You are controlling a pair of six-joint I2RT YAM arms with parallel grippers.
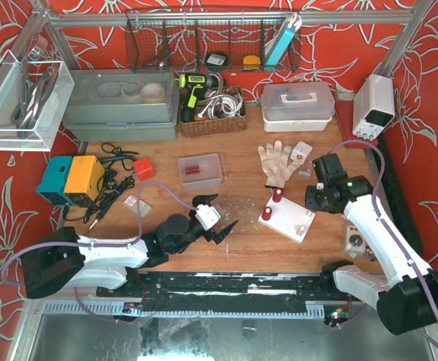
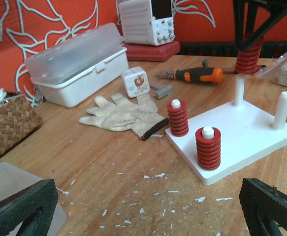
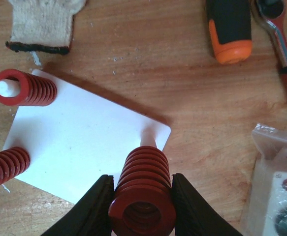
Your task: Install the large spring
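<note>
The white peg board [image 3: 79,142] lies on the wooden table and also shows in the top view [image 1: 288,219] and the left wrist view [image 2: 246,135]. Two red springs [image 2: 177,118] [image 2: 208,148] sit on its pegs. Two pegs are bare [image 2: 239,89] [image 2: 282,109]. My right gripper [image 3: 142,206] is shut on the large red spring [image 3: 143,189] and holds it upright just above a bare corner peg [image 3: 148,138]. In the left wrist view that spring [image 2: 248,55] hangs behind the board. My left gripper [image 2: 148,216] is open and empty over bare wood, left of the board.
A work glove [image 2: 121,115], an orange-handled screwdriver [image 3: 229,29] and a ratchet [image 3: 281,39] lie behind the board. A bagged white part [image 3: 281,187] lies to the right. A white lidded box [image 2: 77,66], a power supply [image 1: 374,105] and a clear tub [image 1: 200,171] stand farther off.
</note>
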